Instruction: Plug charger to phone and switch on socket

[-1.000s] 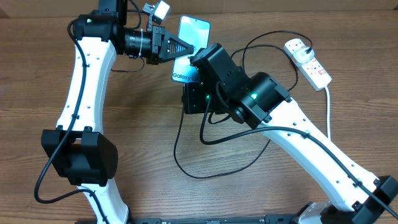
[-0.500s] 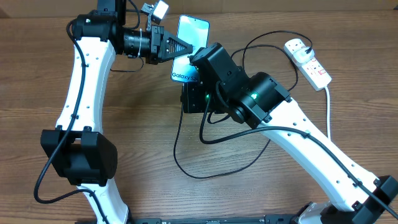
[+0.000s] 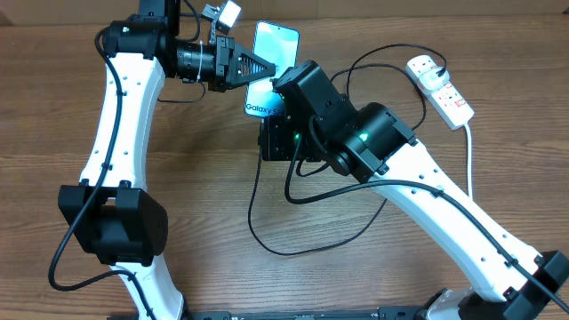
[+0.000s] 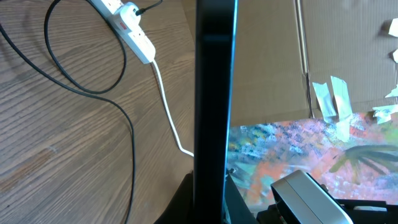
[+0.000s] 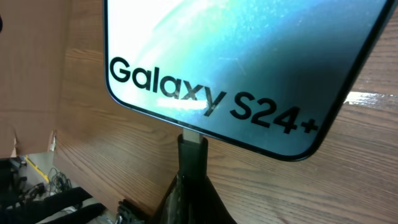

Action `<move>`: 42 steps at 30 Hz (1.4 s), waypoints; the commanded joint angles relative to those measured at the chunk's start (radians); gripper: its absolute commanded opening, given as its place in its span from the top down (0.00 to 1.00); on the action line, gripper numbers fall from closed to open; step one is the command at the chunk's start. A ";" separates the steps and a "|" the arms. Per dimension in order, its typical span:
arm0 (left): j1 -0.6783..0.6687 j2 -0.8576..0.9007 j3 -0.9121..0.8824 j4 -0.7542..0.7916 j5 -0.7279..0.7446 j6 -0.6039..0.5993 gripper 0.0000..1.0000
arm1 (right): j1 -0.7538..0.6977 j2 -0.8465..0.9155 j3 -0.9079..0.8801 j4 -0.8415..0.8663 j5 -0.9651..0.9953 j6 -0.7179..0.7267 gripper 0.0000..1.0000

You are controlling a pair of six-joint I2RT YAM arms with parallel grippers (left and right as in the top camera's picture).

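From overhead, the wood-grain worktop (image 3: 213, 178) carries the white oblong socket (image 3: 442, 89) at its far right. The thin black charger (image 3: 250, 218) loops across the middle, and the left pincer (image 3: 264, 68) clamps the glossy phone (image 3: 277, 43) above the wood, its lower right corner hidden beneath the right arm (image 3: 356, 133). The left wrist view shows the phone edge-on as a dark slab before a cardboard wall (image 4: 273, 56) and blurred coloured print. In the right wrist view the right pincer (image 5: 190, 186) is closed on the charger's tip, which touches the phone's bottom edge; whether it is seated cannot be told.
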 commanded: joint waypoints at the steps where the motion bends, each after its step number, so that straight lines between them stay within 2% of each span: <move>1: -0.001 -0.014 0.017 -0.012 0.053 0.030 0.96 | -0.018 -0.008 0.001 0.035 0.036 0.026 0.96; 24: -0.001 -0.014 0.017 -0.014 0.049 0.031 0.96 | -0.023 -0.008 0.002 0.029 0.080 0.059 0.96; 42: -0.001 -0.014 0.017 -0.016 0.042 0.049 0.96 | -0.023 -0.009 0.019 0.089 0.070 0.081 0.96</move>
